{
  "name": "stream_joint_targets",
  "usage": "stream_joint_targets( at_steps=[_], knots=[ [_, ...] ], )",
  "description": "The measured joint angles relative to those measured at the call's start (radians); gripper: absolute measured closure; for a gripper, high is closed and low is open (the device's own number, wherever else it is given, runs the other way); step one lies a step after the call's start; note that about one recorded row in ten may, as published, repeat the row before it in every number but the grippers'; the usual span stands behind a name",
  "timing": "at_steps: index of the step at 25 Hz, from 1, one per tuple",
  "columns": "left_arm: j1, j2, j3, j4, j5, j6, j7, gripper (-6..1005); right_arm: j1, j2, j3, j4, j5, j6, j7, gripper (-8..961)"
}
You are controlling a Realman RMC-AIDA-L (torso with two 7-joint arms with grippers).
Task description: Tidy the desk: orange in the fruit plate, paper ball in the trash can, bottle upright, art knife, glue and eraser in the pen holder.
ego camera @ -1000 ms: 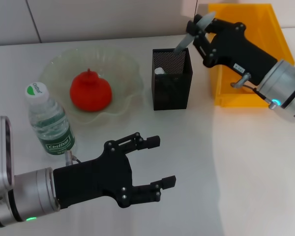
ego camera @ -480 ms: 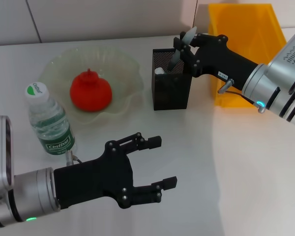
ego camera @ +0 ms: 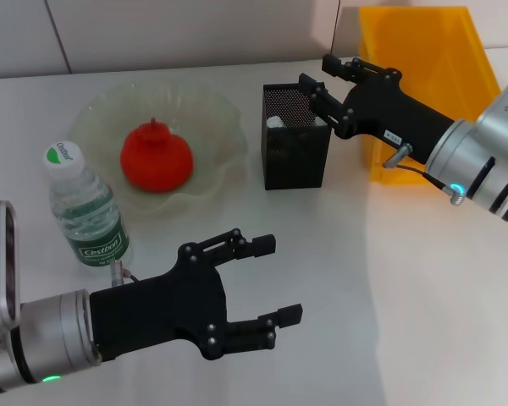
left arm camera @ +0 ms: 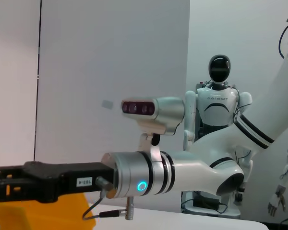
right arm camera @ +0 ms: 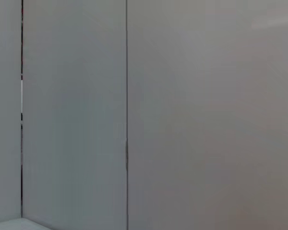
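Step in hand, as judged: depositing stationery into the pen holder (ego camera: 295, 135). Right gripper (ego camera: 318, 82) hovers at the holder's far rim, fingers slightly apart and nothing visible between them. A pale item shows inside the mesh holder; whether the art knife, glue or eraser lies there cannot be told. Next move likely calls for lifting the right arm clear without tipping the holder. Left gripper (ego camera: 271, 279) hangs low over the near table (ego camera: 423, 296), fingers apart, carrying nothing. Fruit plate (ego camera: 207, 114) contains the orange (ego camera: 156, 156). Bottle (ego camera: 85, 207) stands upright beside the plate. Yellow trash can (ego camera: 432, 51) sits behind the right arm; its contents are hidden.
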Motion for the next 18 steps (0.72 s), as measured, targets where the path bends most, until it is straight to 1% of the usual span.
stream_joint_targets(
  at_steps=[3, 5, 8, 9, 10, 11, 14, 16, 18],
  knots=[
    [0.0, 0.0, 0.0, 0.0, 0.0, 0.0, 0.0, 186, -0.028, -0.001, 0.002, -0.01, 0.033, -0.075, 0.023, 544],
    [0.0, 0.001, 0.0, 0.0, -0.004, 0.001, 0.0, 186, -0.064, -0.003, 0.003, -0.042, 0.059, -0.157, 0.071, 471],
    [0.0, 0.004, -0.001, 0.0, -0.016, 0.003, 0.0, 186, -0.139, -0.006, -0.008, -0.163, 0.065, -0.294, 0.252, 385],
    [0.0, 0.006, -0.001, 0.0, -0.018, 0.004, -0.001, 186, -0.166, -0.006, -0.016, -0.217, 0.059, -0.334, 0.326, 357],
    [0.0, 0.006, -0.001, 0.0, -0.019, 0.006, -0.002, 186, -0.212, -0.007, -0.033, -0.307, 0.048, -0.4, 0.433, 328],
    [0.0, 0.007, -0.002, 0.0, -0.019, 0.007, -0.003, 186, -0.212, -0.007, -0.033, -0.307, 0.048, -0.4, 0.433, 300],
    [0.002, 0.016, -0.016, 0.0, -0.013, 0.012, -0.016, 186, -0.3, -0.011, -0.1, -0.452, 0.007, -0.507, 0.537, 239],
    [0.005, 0.022, -0.039, 0.0, -0.001, 0.012, -0.024, 186, -0.343, -0.015, -0.14, -0.523, -0.056, -0.567, 0.542, 206],
    [0.006, 0.029, -0.06, 0.0, 0.024, 0.012, -0.034, 186, -0.373, -0.015, -0.154, -0.566, -0.141, -0.617, 0.532, 174]
  ],
)
